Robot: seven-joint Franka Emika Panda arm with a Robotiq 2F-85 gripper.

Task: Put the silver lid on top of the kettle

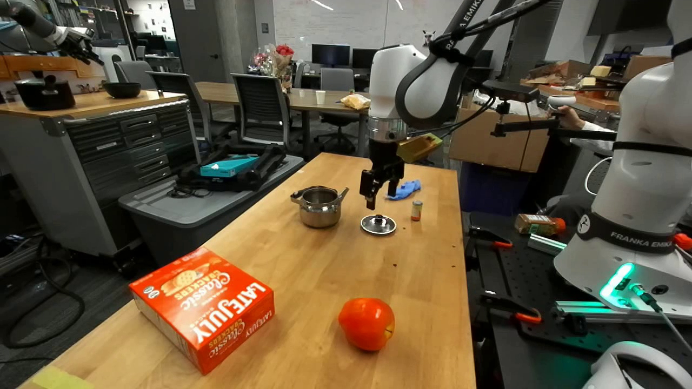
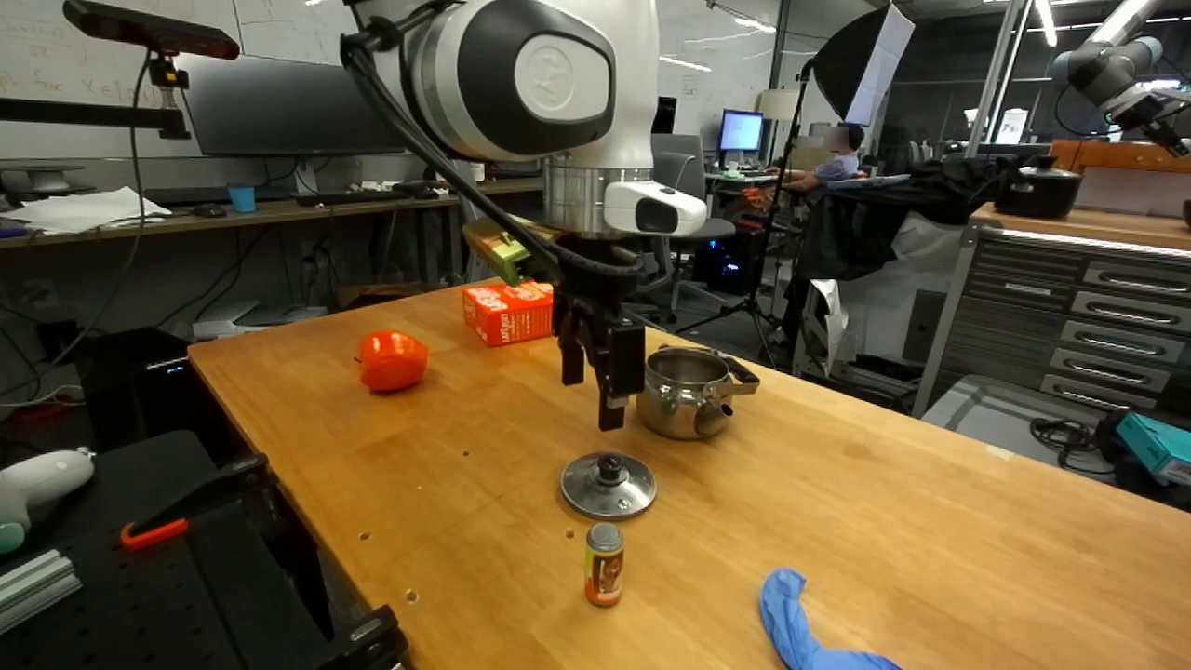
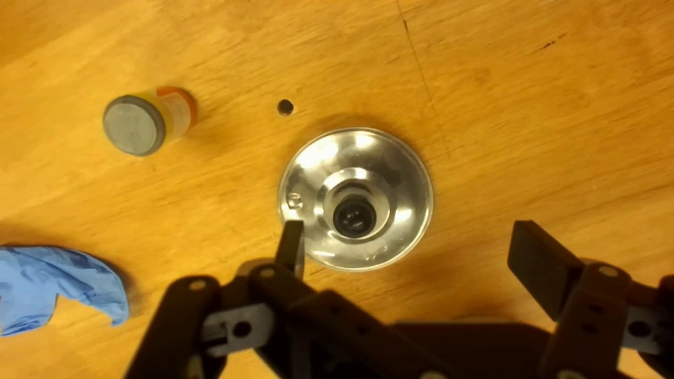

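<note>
My arm (image 1: 397, 81) arches from its base (image 1: 619, 178) at the right in an exterior view, its middle out of sight past the top edge, to over the wooden table (image 1: 303, 302). My wrist (image 1: 387, 128) stands upright, so my pincer (image 3: 408, 237) points straight down. It is released: its two fingers (image 3: 545, 268) are spread wide, a broad gap between them. I hang above the silver lid (image 1: 378, 228), apart from it. In the wrist view the lid sits off to the left of my gap, the finger on that side covering a bit of its rim, and its black knob (image 3: 354, 217) faces up towards me.

Counting what I see on the table: one silver lid, flat on the wood. One kettle (image 1: 320, 217), upright with its mouth uncovered, left of the lid and slightly farther in an exterior view, near it but not touching. One small bottle (image 1: 416, 210), standing just right of the lid. One blue glove (image 1: 409, 188), limp, farther off than the bottle. One red cracker box (image 1: 205, 308), lying flat at the near left. One red fruit-like ball (image 1: 366, 323), near, right of the box and well apart from it. Right of the table I count two orange-tipped clamps (image 1: 508, 303) at the left edge of a black board (image 1: 532, 278).
</note>
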